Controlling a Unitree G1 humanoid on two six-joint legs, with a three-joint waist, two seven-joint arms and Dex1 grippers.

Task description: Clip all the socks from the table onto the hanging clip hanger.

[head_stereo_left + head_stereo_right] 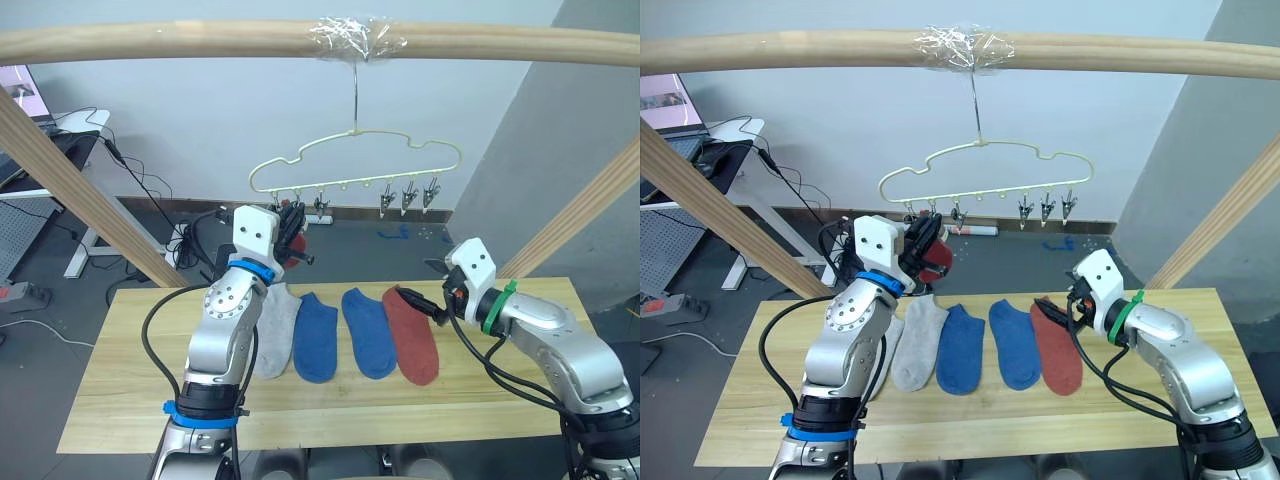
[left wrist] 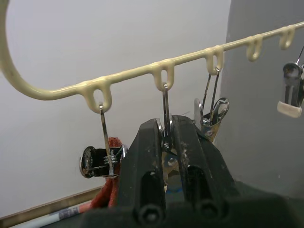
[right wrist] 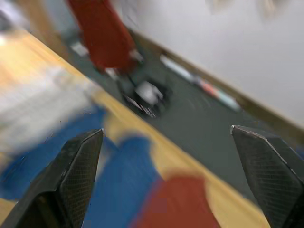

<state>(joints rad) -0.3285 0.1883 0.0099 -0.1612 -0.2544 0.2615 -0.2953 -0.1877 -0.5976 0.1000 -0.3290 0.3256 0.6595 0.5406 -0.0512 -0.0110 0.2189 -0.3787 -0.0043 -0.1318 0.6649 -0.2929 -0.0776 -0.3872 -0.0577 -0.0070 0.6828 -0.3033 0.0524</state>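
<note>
Clip hanger [image 1: 355, 165]: pale yellow wire, hung by its hook from taped wooden beam [image 1: 300, 42] above the table [image 1: 120, 400].
Left gripper [image 2: 166, 137]: raised to hanger's clip row, fingers pressed together on a metal clip [image 2: 165, 107]; rust red sock [image 1: 936, 258] dangled from neighbouring clip, just beside that gripper.
Right gripper [image 3: 171, 175]: fingers spread wide, pinched nothing, hovered over table's right part near second rust red sock [image 1: 412, 335].
Table row, below hanger: two light grey socks [image 1: 275, 330], two blue socks [image 1: 315, 338] [image 1: 368, 332], then rust red sock, laid flat side by side.
</note>
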